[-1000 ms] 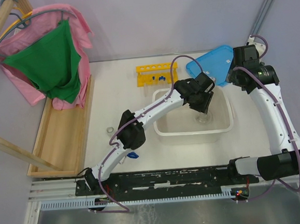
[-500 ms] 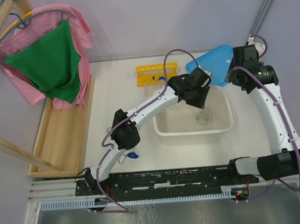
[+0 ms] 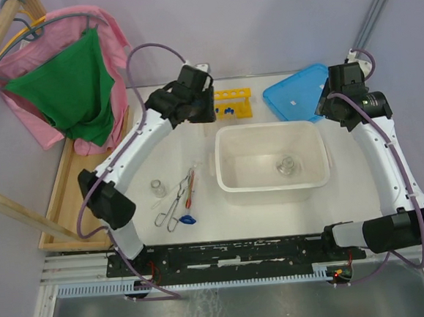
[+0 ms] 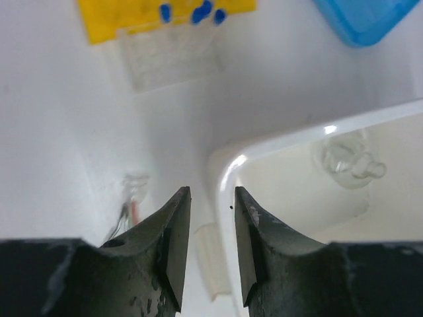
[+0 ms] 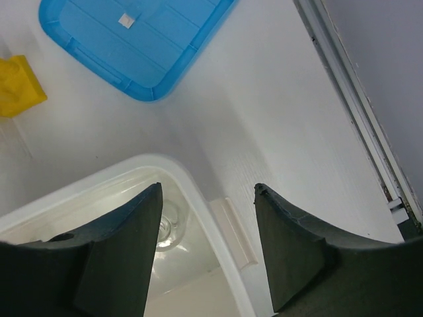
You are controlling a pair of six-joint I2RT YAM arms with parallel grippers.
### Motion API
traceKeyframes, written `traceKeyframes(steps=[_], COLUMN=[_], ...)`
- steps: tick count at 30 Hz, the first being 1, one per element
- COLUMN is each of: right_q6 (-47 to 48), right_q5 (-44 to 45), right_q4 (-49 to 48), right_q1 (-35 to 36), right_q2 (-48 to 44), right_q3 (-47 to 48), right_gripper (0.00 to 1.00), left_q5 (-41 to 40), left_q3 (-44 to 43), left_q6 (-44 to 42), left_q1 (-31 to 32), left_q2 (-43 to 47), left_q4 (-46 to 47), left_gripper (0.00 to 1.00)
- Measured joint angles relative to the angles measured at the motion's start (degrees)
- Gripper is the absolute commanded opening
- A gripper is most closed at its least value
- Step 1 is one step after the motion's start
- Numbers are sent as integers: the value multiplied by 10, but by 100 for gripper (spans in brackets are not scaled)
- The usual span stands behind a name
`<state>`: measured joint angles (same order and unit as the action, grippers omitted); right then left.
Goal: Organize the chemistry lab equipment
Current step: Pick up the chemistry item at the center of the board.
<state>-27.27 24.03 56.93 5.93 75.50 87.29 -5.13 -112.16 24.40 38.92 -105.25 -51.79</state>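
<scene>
Small clear glass flask (image 3: 287, 167) sits inside the glossy white tub (image 3: 271, 187).
Left gripper (image 4: 211, 193) narrowly parted, right gripper (image 5: 208, 189) wide apart; both empty.

**labnewbie:** ok so where's all the chem stuff sitting?

**benchwatcher:** The yellow rack (image 3: 233, 98) is at the far side of the table (image 3: 167, 144), round holes facing up, with a few blue-capped tubes (image 3: 228, 111) bunched at its near edge. One clear flask (image 3: 286, 166) is down inside the white tub (image 3: 267, 127).

**labnewbie:** and the rest?

**benchwatcher:** It's all left of the tub. A smaller flask (image 3: 157, 187) stands by itself. The metal tongs (image 3: 173, 208) lie flat, with the thin red rod (image 3: 192, 189) right alongside them and a loose blue-capped tube (image 3: 187, 220) at their near end.
</scene>
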Motion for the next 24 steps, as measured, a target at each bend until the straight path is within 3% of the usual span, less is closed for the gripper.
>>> traceKeyframes(steps=[6, 13, 18, 24], right_q6=[0, 0, 0, -1], right_q5=[-7, -12, -24, -40], right_q4=[-3, -5, -8, -8], right_q1=[0, 0, 0, 0], right_q2=[26, 32, 32, 33], right_q3=[0, 0, 0, 0], right_gripper=[66, 66, 65, 65], left_q5=[-25, -29, -32, -32], left_q3=[193, 390, 485, 555], left_q6=[25, 80, 106, 110], left_q1=[-64, -69, -70, -105], left_q2=[139, 261, 329, 345], left_q4=[-11, -33, -37, -12], left_gripper=[40, 40, 40, 39])
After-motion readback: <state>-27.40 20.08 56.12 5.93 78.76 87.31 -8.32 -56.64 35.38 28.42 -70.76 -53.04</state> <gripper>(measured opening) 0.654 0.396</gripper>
